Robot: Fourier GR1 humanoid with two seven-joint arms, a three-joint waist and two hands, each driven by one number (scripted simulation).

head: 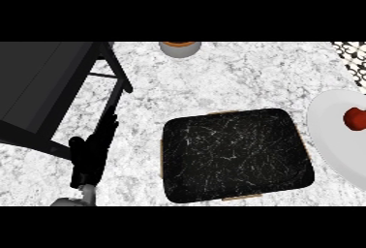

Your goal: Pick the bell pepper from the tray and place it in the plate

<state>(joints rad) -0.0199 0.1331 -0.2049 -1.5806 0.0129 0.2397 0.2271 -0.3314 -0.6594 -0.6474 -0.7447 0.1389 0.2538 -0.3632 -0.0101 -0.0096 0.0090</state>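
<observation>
Left hand (87, 157), at the lower left of the head view: its black fingers (106, 127) are straight and together, pointing up the view and clamped on nothing, lying over the marble desk (236, 77). The grey forearm (71, 201) enters from the lower edge below them. The right hand does not appear.

Just left of the fingers, a dark slanted panel (43, 87) fills the upper left corner, its edge passing beside the fingertips. To the right of the fingers, apart from them, lies the tray (236, 155), a dark, white-veined slab with rounded corners and a thin tan rim showing at its edges; nothing rests on its top.

Further right of the fingers, beyond the tray, a white plate (332, 140) is cut by the right edge of the view. The red bell pepper (355, 118) sits in the plate, near that edge and well apart from the fingers.

Above and to the right of the fingertips, at the far side of the desk, a small round cup (179, 47) with an orange-brown top stands alone. A black-and-white patterned patch (352, 55) occupies the upper right corner.
</observation>
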